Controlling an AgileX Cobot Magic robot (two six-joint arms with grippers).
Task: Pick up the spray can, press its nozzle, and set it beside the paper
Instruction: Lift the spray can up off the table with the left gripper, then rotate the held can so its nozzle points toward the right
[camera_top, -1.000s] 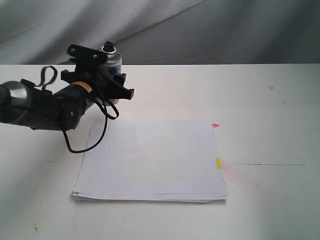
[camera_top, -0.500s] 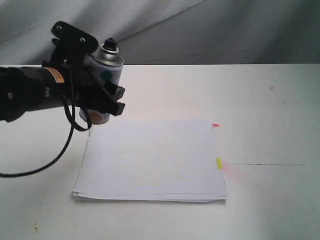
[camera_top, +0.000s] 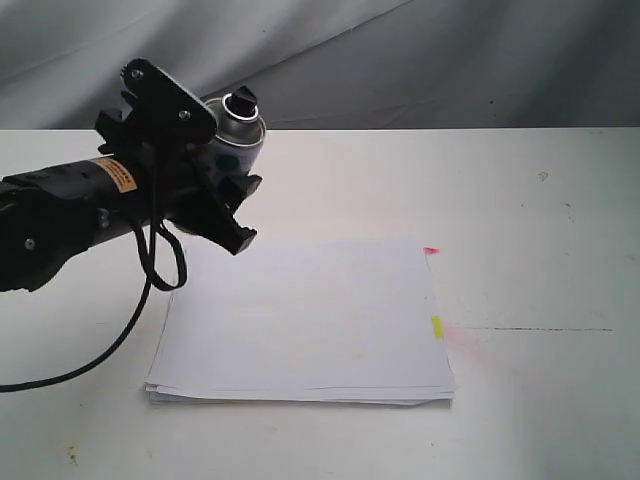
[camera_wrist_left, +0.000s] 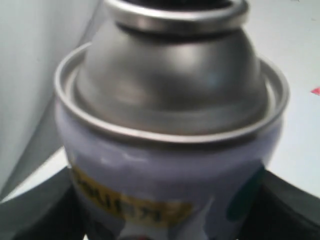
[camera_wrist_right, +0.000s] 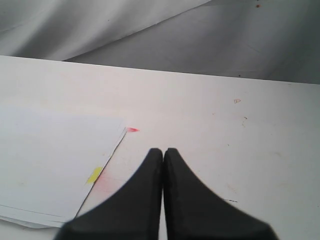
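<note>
holding the tilted spray can (camera_top: 238, 132) aloft, apparently just beyond the paper (camera_top: 300, 320), left gripper (camera_top: 213, 168) clamped; right gripper (camera_wrist_right: 163, 153) pinched closed.

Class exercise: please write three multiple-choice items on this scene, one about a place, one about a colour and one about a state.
1. Where is the spray can relative to the paper?
A) Lying flat on its middle
B) Held near its far left corner
C) Standing at its right edge

2. What colours are the tabs on the paper's right edge?
A) Pink and yellow
B) Green and blue
C) Both black

3. What state is the right gripper in?
A) Wide open
B) Shut on the can
C) Shut and empty

Answers:
1 B: the left gripper holds it tilted there.
2 A: a pink tab and a yellow tab show.
3 C: its fingers meet with nothing between them.
</note>
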